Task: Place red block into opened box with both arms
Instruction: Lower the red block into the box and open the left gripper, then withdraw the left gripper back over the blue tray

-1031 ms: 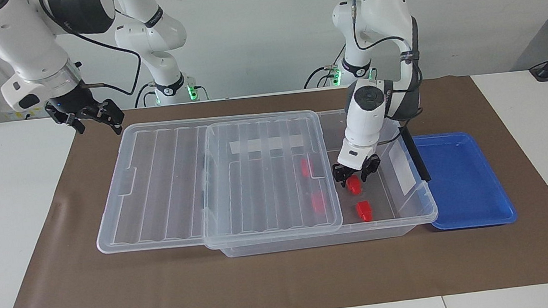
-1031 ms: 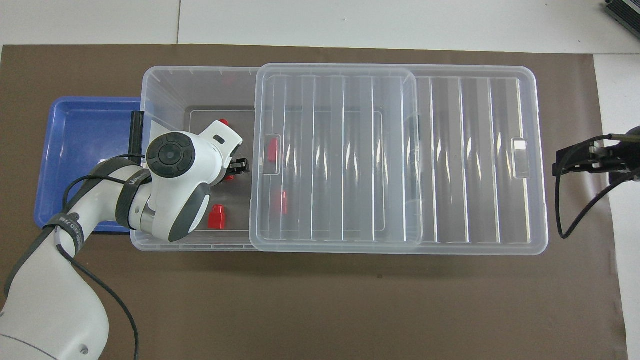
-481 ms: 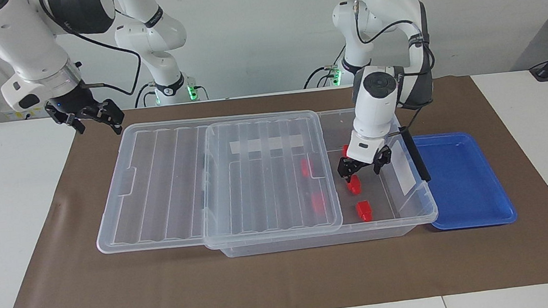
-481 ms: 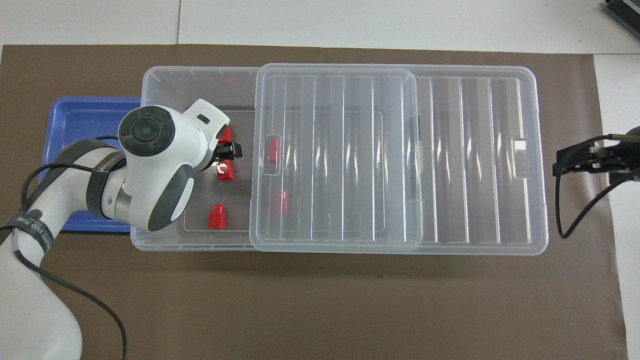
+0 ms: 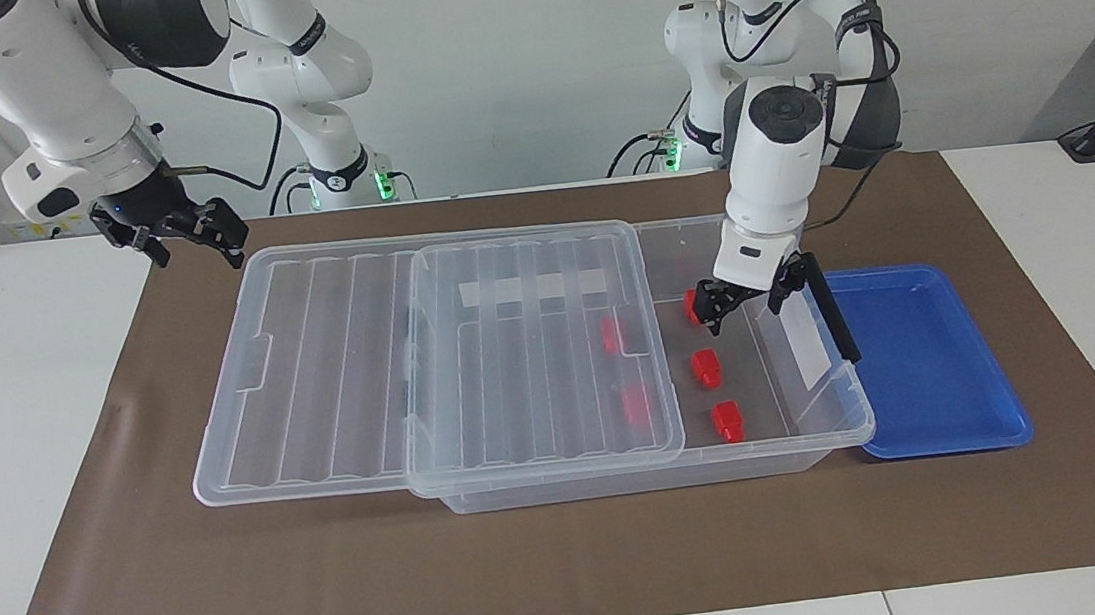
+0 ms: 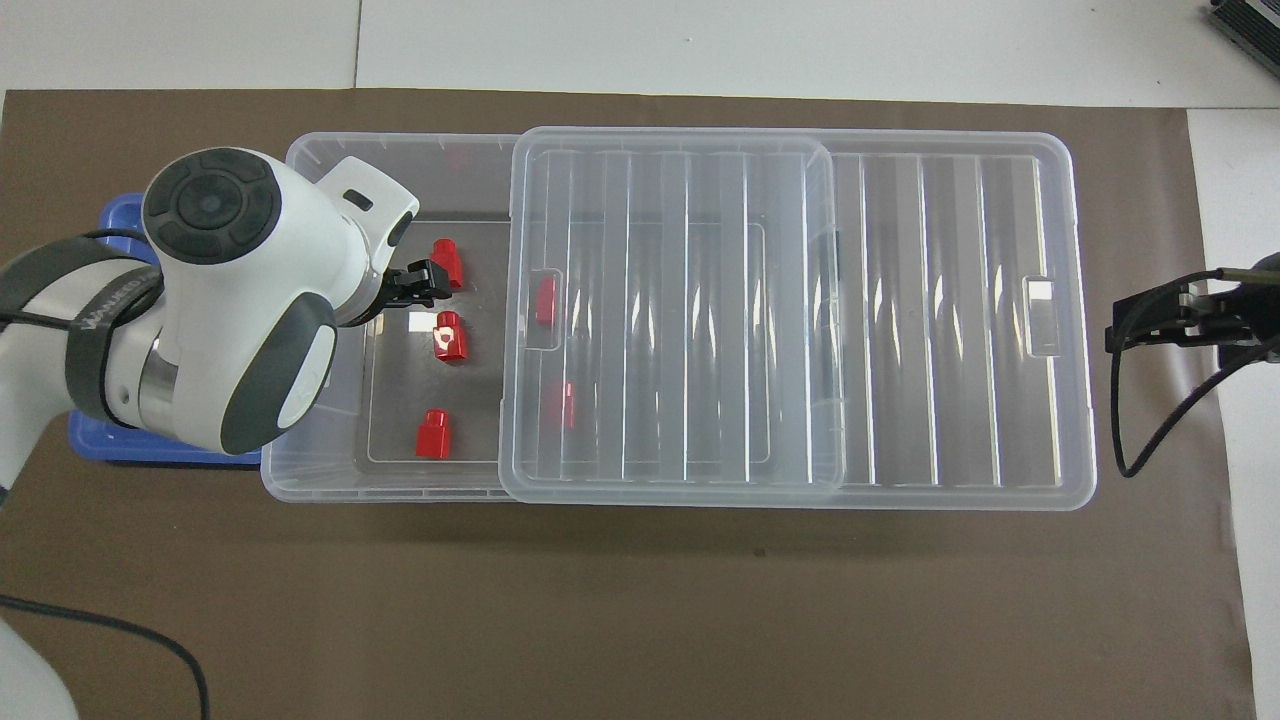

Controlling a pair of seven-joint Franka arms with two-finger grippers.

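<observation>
— Five red blocks (image 5: 706, 365) lie in the box (image 5: 822, 442)?
— Yes, two under its lid (image 5: 531, 349). Left gripper (image 5: 746, 306) hangs released above them; right gripper (image 5: 189, 236) waits, released, over the mat (image 5: 572, 566).

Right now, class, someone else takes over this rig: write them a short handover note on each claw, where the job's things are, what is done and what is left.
Left claw: open, empty, raised over the uncovered end of the large clear plastic storage box.
Right claw: open, empty, waiting above the brown mat's edge at its own end of the table.
Ribbed see-through lid: slid aside, still covering much of the box.
Small bright red plastic blocks: three in the uncovered part, two showing under the lid.
Shallow blue tray: holds no blocks.
Done: five blocks in the box.
Left: no blocks seen outside it.
</observation>
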